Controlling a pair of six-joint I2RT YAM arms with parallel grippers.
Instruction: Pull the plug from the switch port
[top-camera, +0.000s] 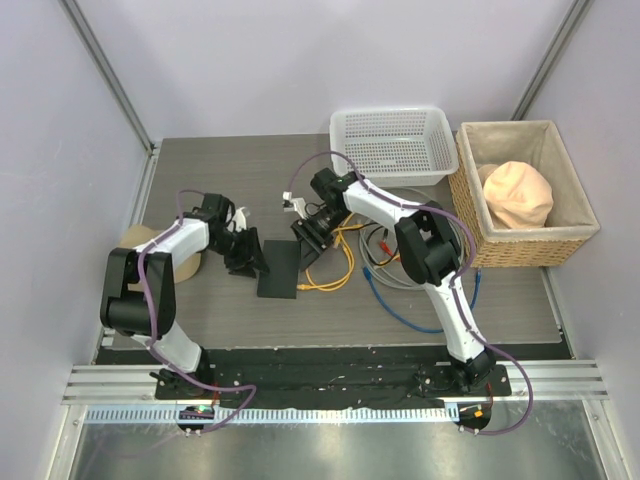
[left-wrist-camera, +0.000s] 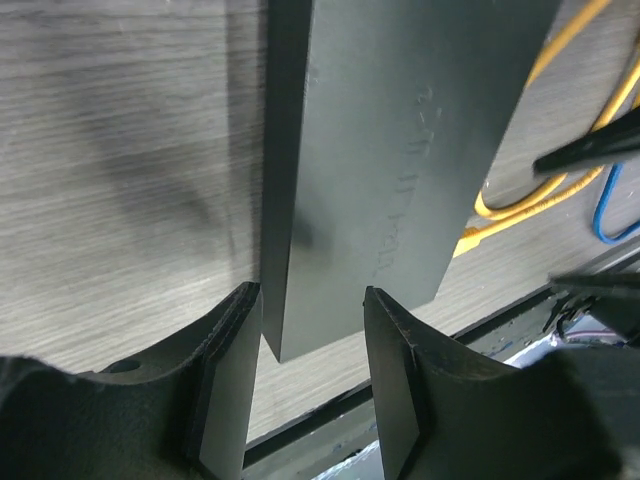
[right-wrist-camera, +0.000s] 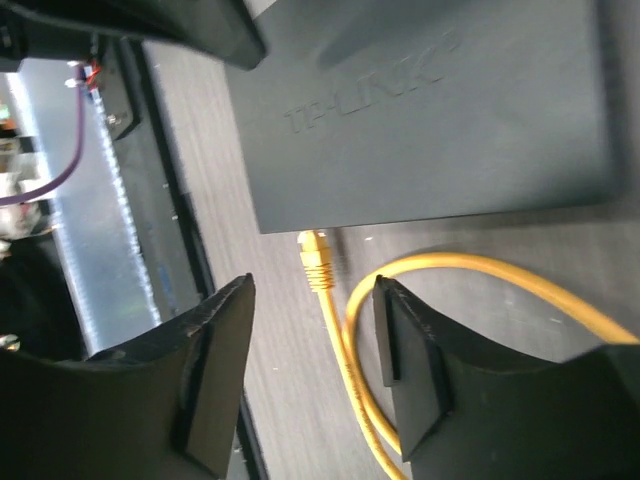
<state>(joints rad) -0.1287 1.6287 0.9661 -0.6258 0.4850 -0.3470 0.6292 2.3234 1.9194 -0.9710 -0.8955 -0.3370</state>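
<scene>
The switch (top-camera: 279, 268) is a flat matte-black box lying on the table between my two grippers. In the left wrist view one corner of the switch (left-wrist-camera: 400, 150) sits between the fingers of my left gripper (left-wrist-camera: 310, 335), which stands open. In the right wrist view the yellow plug (right-wrist-camera: 314, 262) lies on the table with its tip at the edge of the switch (right-wrist-camera: 430, 120); whether it is in a port I cannot tell. My right gripper (right-wrist-camera: 315, 295) is open astride the plug's yellow cable (right-wrist-camera: 345, 370), touching nothing.
A white mesh basket (top-camera: 392, 144) stands at the back. A wicker basket (top-camera: 520, 240) with a peach lump is at the right. Loose yellow, blue and grey cables (top-camera: 385, 270) lie right of the switch. A cardboard roll (top-camera: 150, 248) sits by the left arm.
</scene>
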